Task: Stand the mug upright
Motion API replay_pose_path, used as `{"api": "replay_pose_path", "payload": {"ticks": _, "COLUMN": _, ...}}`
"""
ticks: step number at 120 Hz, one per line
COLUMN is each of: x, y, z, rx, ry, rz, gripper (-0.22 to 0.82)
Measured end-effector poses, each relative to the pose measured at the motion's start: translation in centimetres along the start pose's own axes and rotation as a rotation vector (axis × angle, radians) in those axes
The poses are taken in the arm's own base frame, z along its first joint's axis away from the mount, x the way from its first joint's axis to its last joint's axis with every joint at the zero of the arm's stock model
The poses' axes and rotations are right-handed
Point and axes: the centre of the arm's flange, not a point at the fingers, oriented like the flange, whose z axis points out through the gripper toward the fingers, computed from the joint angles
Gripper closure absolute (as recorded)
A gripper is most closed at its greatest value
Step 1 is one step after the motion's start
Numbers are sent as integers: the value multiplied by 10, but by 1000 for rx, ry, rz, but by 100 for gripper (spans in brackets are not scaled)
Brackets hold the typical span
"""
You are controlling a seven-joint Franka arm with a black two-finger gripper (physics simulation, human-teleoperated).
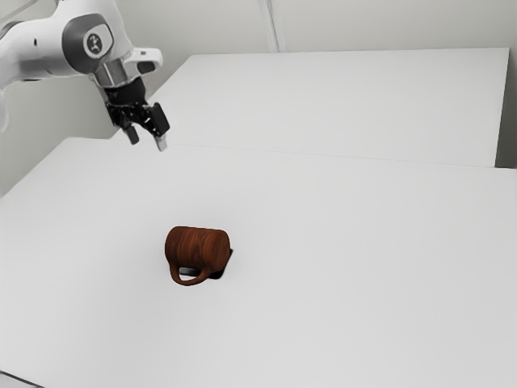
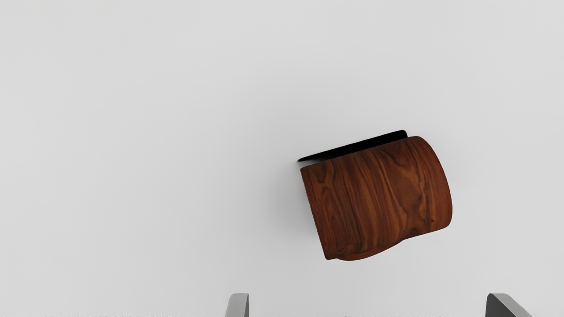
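White table [image 1: 347, 267], mug lying on it, not upright. White arm [image 1: 52, 48] reaches in from the exterior view's upper left.

Mug [image 1: 197, 247] is on its side, left of centre in the exterior view. Main risk: round body could roll if one finger lands before the other. Second: a grip off its middle, or a loose one, could let it swing or slip mid-turn. Set down before it's fully vertical, it'd likely tip back over.

Looks: stubby cylinder, reddish-brown wood grain with darker streaks. One end cut straight, other rounded at the edge; I'd guess straight = mouth, but can't see into it. Wrong guess there = mug upside down.

Gripper [image 1: 148, 141] is black, open, holding nothing, up above the table and well apart from the mug.

Handle [image 1: 189, 281] sticks out sideways toward the exterior camera. Could snag a finger, or prop the mug crooked if it gets caught underneath.
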Motion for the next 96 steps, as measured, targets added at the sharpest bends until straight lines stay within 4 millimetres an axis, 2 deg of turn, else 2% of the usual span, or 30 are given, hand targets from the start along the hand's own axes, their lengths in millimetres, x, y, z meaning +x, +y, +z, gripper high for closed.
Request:
{"api": "replay_pose_path", "payload": {"ticks": 8, "x": -8, "y": -5, "z": -1, "rx": 1, "ry": 11, "rz": -8, "gripper": 2}}
{"api": "replay_pose_path", "payload": {"ticks": 27, "x": -11, "y": -13, "z": -2, "rx": 8, "ry": 34, "rz": -20, "gripper": 2}}
{"api": "replay_pose_path", "payload": {"ticks": 51, "x": -46, "y": 1, "z": 8, "rx": -129, "ry": 50, "rz": -40, "gripper": 2}}
{"api": "replay_pose_path", "payload": {"ticks": 58, "x": -62, "y": -8, "z": 27, "rx": -224, "ry": 36, "rz": -87, "gripper": 2}}
{"api": "replay_pose_path", "payload": {"ticks": 67, "x": -93, "y": -41, "z": 48, "rx": -346, "ry": 30, "rz": -190, "gripper": 2}}
{"api": "replay_pose_path", "payload": {"ticks": 74, "x": -107, "y": -57, "z": 60, "rx": -423, "ry": 26, "rz": -239, "gripper": 2}}
{"api": "replay_pose_path", "payload": {"ticks": 83, "x": -107, "y": -67, "z": 83, "rx": -508, "ry": 4, "rz": -270, "gripper": 2}}
{"api": "replay_pose_path", "payload": {"ticks": 96, "x": -94, "y": -73, "z": 126, "rx": -614, "ry": -39, "rz": -285, "gripper": 2}}
